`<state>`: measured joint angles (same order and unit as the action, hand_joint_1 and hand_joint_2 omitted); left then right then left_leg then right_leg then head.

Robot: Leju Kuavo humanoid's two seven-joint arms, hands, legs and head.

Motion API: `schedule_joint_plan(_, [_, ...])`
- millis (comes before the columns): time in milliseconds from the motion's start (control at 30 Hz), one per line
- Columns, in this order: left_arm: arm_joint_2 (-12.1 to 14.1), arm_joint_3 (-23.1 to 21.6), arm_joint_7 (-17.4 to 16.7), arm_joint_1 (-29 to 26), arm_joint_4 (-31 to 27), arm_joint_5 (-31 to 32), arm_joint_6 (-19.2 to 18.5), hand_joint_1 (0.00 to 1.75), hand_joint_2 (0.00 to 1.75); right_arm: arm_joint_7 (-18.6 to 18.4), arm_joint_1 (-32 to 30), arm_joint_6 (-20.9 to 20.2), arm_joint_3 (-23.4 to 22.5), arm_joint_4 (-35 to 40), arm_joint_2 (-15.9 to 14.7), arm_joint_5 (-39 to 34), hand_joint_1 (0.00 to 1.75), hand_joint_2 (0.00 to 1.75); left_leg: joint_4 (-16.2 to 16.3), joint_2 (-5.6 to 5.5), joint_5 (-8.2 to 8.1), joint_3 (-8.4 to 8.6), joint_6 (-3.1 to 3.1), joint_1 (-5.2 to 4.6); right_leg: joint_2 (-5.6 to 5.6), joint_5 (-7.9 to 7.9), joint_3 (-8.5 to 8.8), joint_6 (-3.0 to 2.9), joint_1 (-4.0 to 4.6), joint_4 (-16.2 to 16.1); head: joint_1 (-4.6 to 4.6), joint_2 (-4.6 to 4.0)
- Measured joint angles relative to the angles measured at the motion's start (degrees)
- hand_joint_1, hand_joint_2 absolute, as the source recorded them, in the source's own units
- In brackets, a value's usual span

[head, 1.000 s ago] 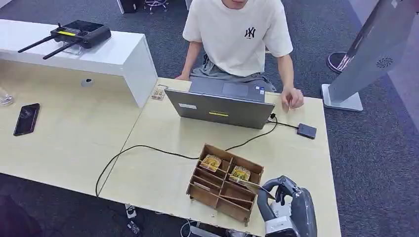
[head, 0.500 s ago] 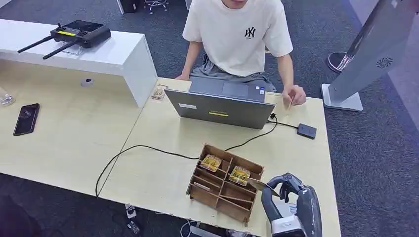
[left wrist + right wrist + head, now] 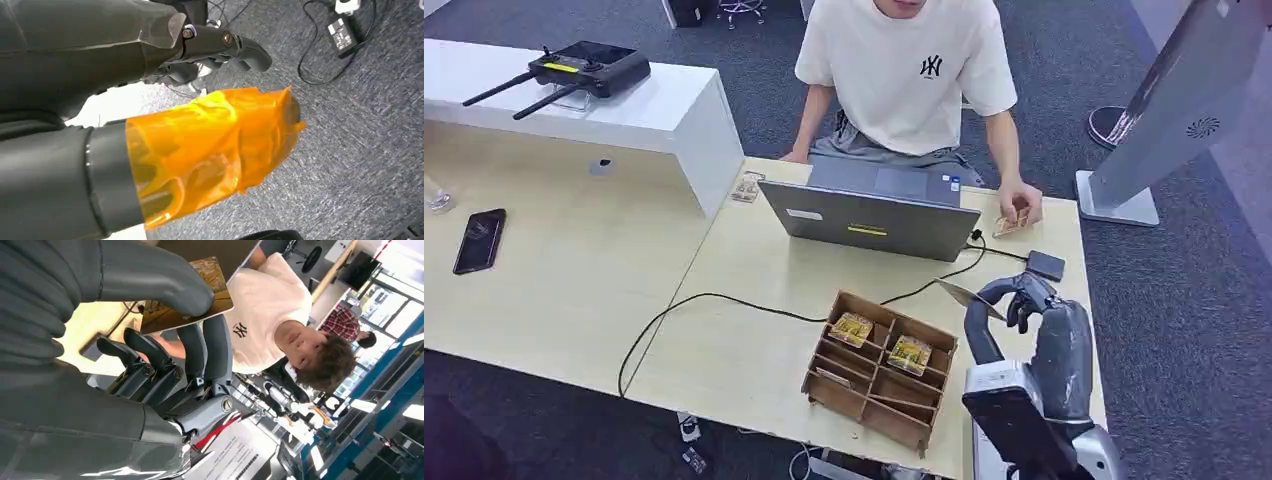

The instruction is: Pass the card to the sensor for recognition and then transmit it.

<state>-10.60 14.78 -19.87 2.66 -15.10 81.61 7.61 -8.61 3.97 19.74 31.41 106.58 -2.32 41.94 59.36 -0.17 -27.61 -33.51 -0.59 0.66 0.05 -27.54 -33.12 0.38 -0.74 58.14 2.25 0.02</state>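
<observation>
- On the left part of the surface (image 3: 574, 290), well to the left of the wooden organiser (image 3: 879, 368), a dark phone (image 3: 479, 241) lies flat and has stayed where it was.
- The wooden organiser stands near the surface's front edge, with printed cards seen in two of its far compartments; it has not been shifted.
- The left robot hand (image 3: 200, 145) is seen in the left wrist view hanging over the carpet, its thumb under an orange film cover; whether it is open or closed cannot be told.
- The card (image 3: 956, 293) has been lifted away from beside the organiser and carried up and beyond it; it is now pinched by the right robot hand (image 3: 1014, 300) between thumb and fingers, just short of the sensor.
- In the right wrist view the card (image 3: 192, 310) is seen clamped under the thick thumb.
- The sensor (image 3: 1046, 265), a small dark pad on a cable, lies just beyond the organiser's far right side, near the raised hand.
- Beyond the sensor, another card is being held by a person's hand (image 3: 1019, 205).
- The pickup is judged done; presentation over the sensor remains.
</observation>
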Motion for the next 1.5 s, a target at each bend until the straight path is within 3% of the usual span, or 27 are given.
schedule_joint_plan(100, [0.00, -0.28, -0.04, 0.08, 0.00, 0.72, -0.63, 0.00, 0.00, -1.26, 1.84, -1.02, -0.24, -0.98, 0.63, 1.87, 1.75, 1.75, 0.00, 0.05, 0.00, -0.02, 0.00, 0.00, 0.07, 0.01, -0.04, 0.00, 0.00, 0.02, 0.02, 0.00])
schedule_joint_plan(300, [-0.18, -2.62, -1.03, 1.65, -0.07, 3.50, -4.48, 0.00, 0.00, -7.74, 13.84, -7.22, -1.97, -9.23, 2.80, 8.55, 1.75, 1.75, 0.00, 0.05, 0.15, -0.02, 0.01, 0.00, 0.04, 0.09, -0.03, 0.04, 0.00, 0.05, -0.02, 0.00])
schedule_joint_plan(433, [-0.46, -4.92, -1.18, 2.67, -0.11, 4.98, -6.99, 0.00, 0.00, -12.24, 22.04, -10.88, -3.67, -18.96, 3.84, 15.51, 1.75, 1.75, 0.01, 0.07, 0.23, -0.03, -0.02, -0.01, 0.06, 0.23, -0.07, 0.00, -0.01, 0.09, 0.00, 0.00])
schedule_joint_plan(600, [-0.54, -7.69, -1.18, 3.70, -0.15, 5.62, -9.00, 0.00, 0.00, -15.91, 29.81, -12.59, -6.14, -31.02, 4.28, 25.58, 1.75, 1.75, 0.03, 0.00, 0.26, -0.04, -0.01, -0.01, 0.02, 0.25, -0.06, 0.02, -0.01, 0.09, -0.04, 0.00])
schedule_joint_plan(800, [-0.59, -9.94, -0.59, 4.23, -0.26, 6.03, -10.16, 0.00, 0.00, -16.59, 33.56, -13.55, -7.43, -39.19, 4.28, 36.30, 1.75, 1.75, 0.03, 0.00, 0.24, -0.06, -0.01, -0.01, 0.03, 0.25, -0.11, 0.02, -0.01, 0.09, 0.00, 0.00])
schedule_joint_plan(1267, [-0.57, -11.43, 0.33, 4.59, -0.42, 6.08, -10.84, 0.00, 0.00, -15.65, 34.24, -14.34, -8.81, -43.32, 4.79, 40.13, 1.75, 1.75, 0.02, 0.00, 0.25, -0.09, -0.01, -0.01, 0.03, 0.25, -0.14, 0.02, 0.00, 0.10, 0.00, 0.00])
schedule_joint_plan(1300, [-0.57, -11.45, 0.35, 4.60, -0.42, 6.10, -10.84, 0.00, 0.00, -15.58, 34.23, -14.38, -8.98, -43.45, 4.79, 40.30, 0.00, 1.75, 0.03, 0.00, 0.25, -0.09, -0.01, -0.01, 0.03, 0.25, -0.14, 0.02, -0.01, 0.10, 0.00, 0.00])
schedule_joint_plan(1500, [-0.52, -11.45, 0.55, 4.59, -0.42, 6.08, -10.82, 0.00, 0.00, -15.54, 34.11, -14.84, -10.14, -44.05, 4.81, 40.50, 0.00, 1.75, 0.03, 0.00, 0.24, -0.10, -0.01, -0.01, 0.03, 0.25, -0.16, 0.02, -0.01, 0.09, 0.00, 0.00])
